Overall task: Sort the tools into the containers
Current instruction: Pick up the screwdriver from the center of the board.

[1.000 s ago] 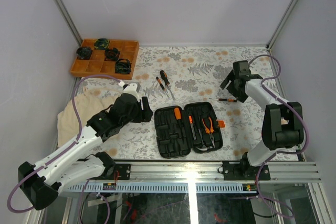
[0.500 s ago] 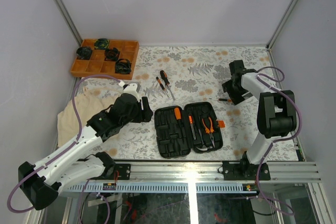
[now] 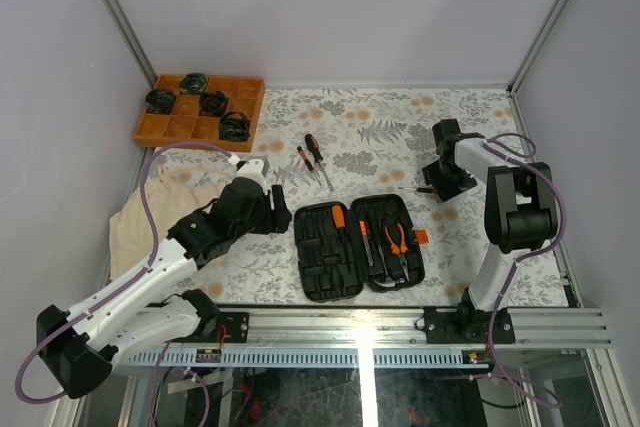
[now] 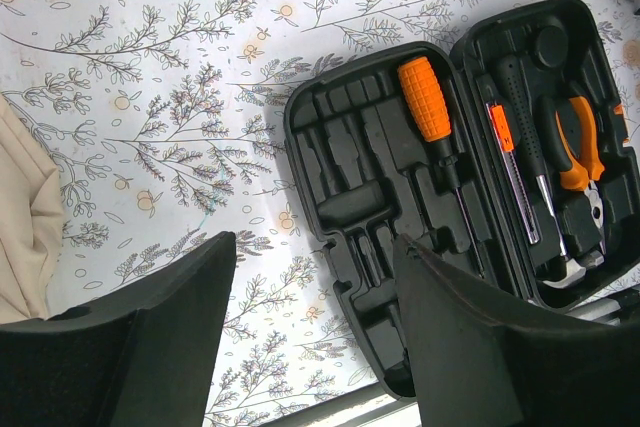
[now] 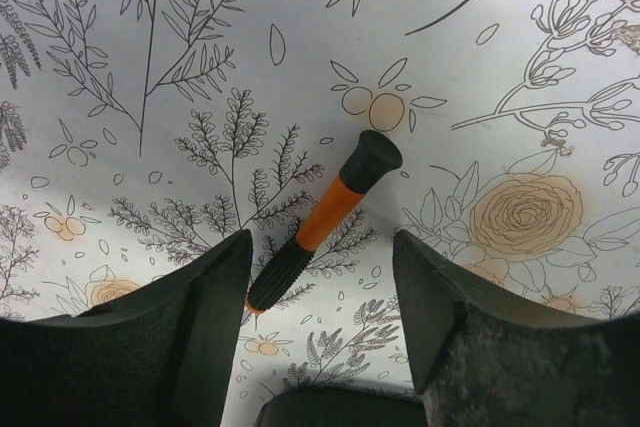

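Since a second ago my right arm has swung in and dropped over the small screwdriver (image 5: 340,192), and the right gripper (image 5: 318,257) now straddles its handle, jaws apart and not yet touching it. I reckon the sorting is about half done: the open tool case (image 3: 315,257) holds pliers (image 4: 575,152), a fat orange screwdriver (image 4: 425,97) and a slim one (image 4: 515,162), its left half mostly bare. Two loose screwdrivers (image 3: 314,152) lie on the table beyond it. My left gripper (image 4: 315,242) hangs open and empty beside the case.
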You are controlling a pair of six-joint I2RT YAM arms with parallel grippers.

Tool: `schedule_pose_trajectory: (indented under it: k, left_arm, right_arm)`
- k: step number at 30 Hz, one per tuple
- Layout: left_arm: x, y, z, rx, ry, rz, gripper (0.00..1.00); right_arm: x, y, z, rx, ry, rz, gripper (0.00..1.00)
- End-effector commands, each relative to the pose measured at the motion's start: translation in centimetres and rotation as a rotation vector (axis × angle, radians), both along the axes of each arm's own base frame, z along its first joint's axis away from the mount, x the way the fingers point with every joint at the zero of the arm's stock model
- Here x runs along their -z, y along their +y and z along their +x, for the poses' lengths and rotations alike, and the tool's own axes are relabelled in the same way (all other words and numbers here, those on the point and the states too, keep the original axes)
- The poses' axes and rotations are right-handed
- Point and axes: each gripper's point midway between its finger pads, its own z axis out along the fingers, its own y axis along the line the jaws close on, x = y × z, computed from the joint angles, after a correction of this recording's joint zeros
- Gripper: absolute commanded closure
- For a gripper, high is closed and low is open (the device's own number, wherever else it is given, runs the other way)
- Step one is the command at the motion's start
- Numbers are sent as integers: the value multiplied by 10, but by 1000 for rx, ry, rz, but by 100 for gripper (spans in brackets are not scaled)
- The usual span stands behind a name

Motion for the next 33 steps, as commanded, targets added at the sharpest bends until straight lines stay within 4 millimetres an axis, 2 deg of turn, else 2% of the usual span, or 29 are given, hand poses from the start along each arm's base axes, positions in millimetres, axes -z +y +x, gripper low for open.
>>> schedule_pose_trajectory:
  k: [1, 7, 12, 15, 20, 27, 28, 30, 33]
  left_arm:
    - [-9, 2, 5, -5, -32, 1, 37]
    - [-9, 1, 5, -2, -31, 1, 37]
    - [-7, 1, 5, 0, -25, 2, 37]
    - [-6, 0, 4, 5, -20, 2, 38]
    - [-8, 1, 5, -2, -28, 1, 39]
    - [-9, 1, 4, -2, -30, -4, 39]
    - [-11, 1, 4, -2, -34, -5, 40]
    - [-12, 2, 4, -1, -37, -4, 40]
    - [-15, 3, 4, -8, -48, -10, 40]
  right_arm:
    - [1, -5, 6, 33, -3, -29, 39]
    - [6, -8, 3, 23, -2, -44, 58]
    - [2, -9, 4, 18, -82, -44, 83]
    - [-7, -16, 3, 38, -123, -71, 99]
    - [-26, -30, 8, 34, -162, -150, 100]
    - [-63, -65, 11, 13, -204, -359, 100]
    - [-65, -69, 11, -24, -199, -388, 100]
    - [-84, -71, 16, -74, -255, -416, 100]
    - [-102, -59, 23, -305, -321, -417, 100]
